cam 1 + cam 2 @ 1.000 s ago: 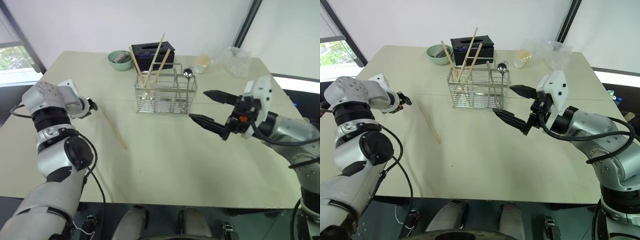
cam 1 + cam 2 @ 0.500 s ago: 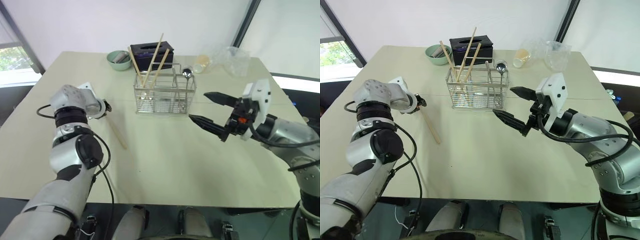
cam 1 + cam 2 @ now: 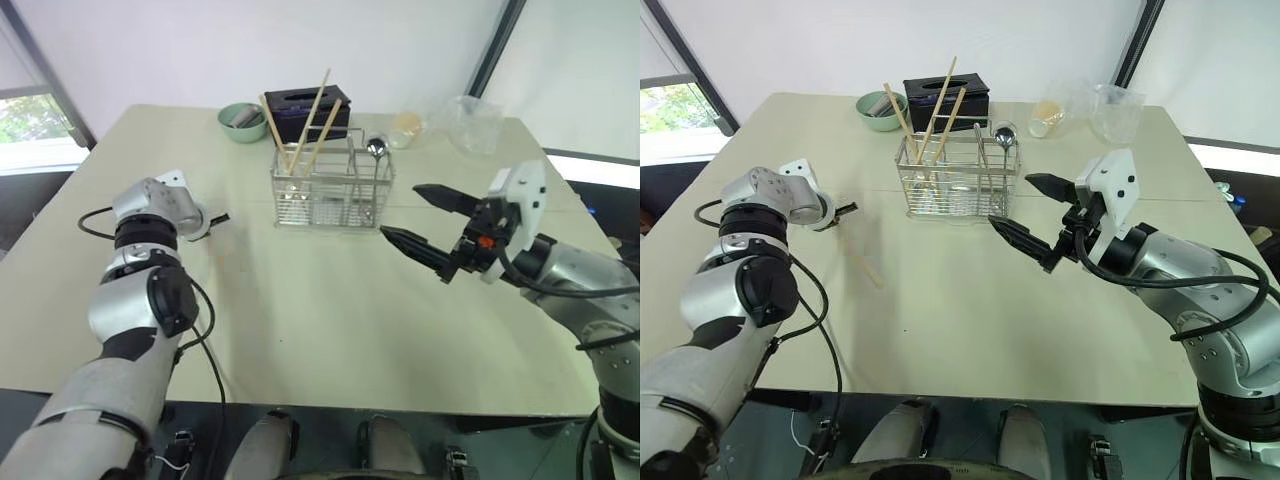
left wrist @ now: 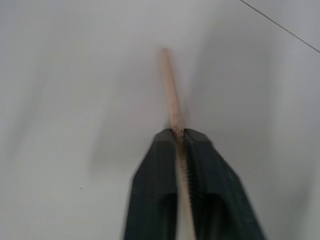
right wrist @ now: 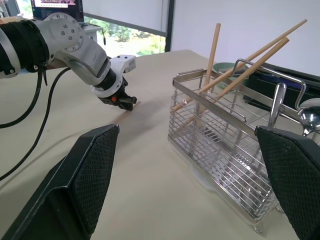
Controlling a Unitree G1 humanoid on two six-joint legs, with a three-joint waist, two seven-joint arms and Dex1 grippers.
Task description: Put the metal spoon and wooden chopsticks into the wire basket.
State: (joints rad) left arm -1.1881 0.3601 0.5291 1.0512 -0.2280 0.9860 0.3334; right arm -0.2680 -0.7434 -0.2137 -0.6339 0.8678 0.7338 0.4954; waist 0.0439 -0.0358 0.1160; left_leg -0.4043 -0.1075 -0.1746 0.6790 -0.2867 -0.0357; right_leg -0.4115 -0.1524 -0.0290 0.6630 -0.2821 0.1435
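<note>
While the head views are being read, the wire basket (image 3: 331,188) is seen standing on the table (image 3: 330,320) toward its far side, in front of a dark tissue box (image 3: 305,108). Three wooden chopsticks (image 3: 308,122) are being held leaning in the basket's left compartment, and the metal spoon (image 3: 374,150) is being carried upright in its right end, bowl uppermost. A green bowl (image 3: 240,120) is placed to the left of the tissue box. The left gripper (image 3: 218,217) is being lowered to the table surface to the left of the basket, with its fingers pressed together. A fourth chopstick (image 3: 864,266) is showing only as a faint, blurred streak on the table near that gripper. The right gripper (image 3: 418,215) is being held above the table to the right of the basket, its two fingers spread wide and nothing between them.

In the left wrist view, the loose chopstick (image 4: 172,105) is being pinched between the two black fingers (image 4: 160,175), with its free length extending beyond the tips over the table.

In the right wrist view, the spread right fingers (image 5: 85,180) are framing the basket (image 5: 225,165), the leaning chopsticks (image 5: 240,65) and the left gripper (image 5: 122,100) at the table surface.
</note>
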